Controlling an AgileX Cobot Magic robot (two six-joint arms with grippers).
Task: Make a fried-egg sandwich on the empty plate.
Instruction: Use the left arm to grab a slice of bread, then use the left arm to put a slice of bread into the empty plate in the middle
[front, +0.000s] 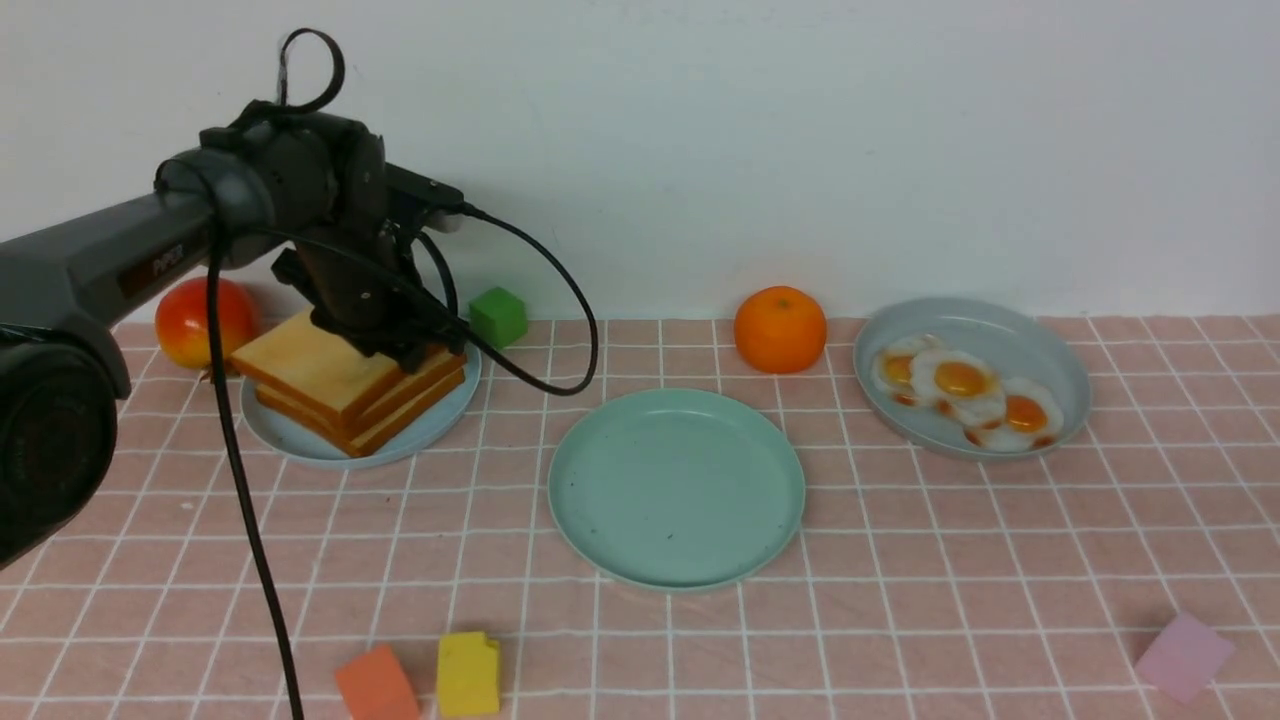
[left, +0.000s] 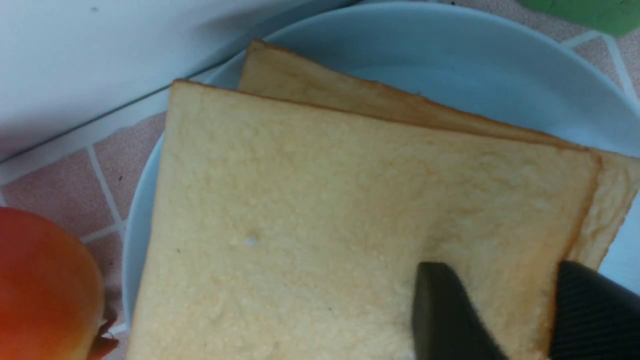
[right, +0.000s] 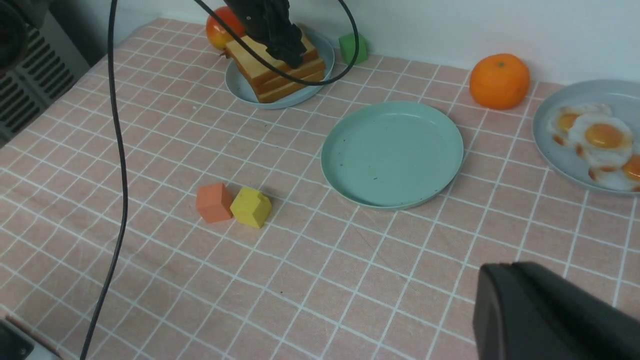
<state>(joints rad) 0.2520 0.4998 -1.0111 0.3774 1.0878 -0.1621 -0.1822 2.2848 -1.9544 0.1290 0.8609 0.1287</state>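
Observation:
Three toast slices (front: 330, 385) are stacked on a pale sky-blue plate (front: 300, 440) at the back left. My left gripper (front: 425, 350) is closing on the right edge of the top slice (left: 350, 210): one finger (left: 440, 300) presses on its top face and the other is just past its crust. The empty mint-green plate (front: 676, 487) lies in the middle and also shows in the right wrist view (right: 392, 152). Three fried eggs (front: 960, 380) lie on a grey-blue plate (front: 1000, 315) at the back right. My right gripper (right: 505, 270) is shut and empty above the front right of the cloth.
A red-orange apple (front: 200, 320) sits left of the toast plate, and a green block (front: 498, 316) is behind it. An orange (front: 780, 328) stands between the mint plate and the egg plate. Orange (front: 375, 685), yellow (front: 468, 673) and pink (front: 1185, 655) blocks lie near the front edge.

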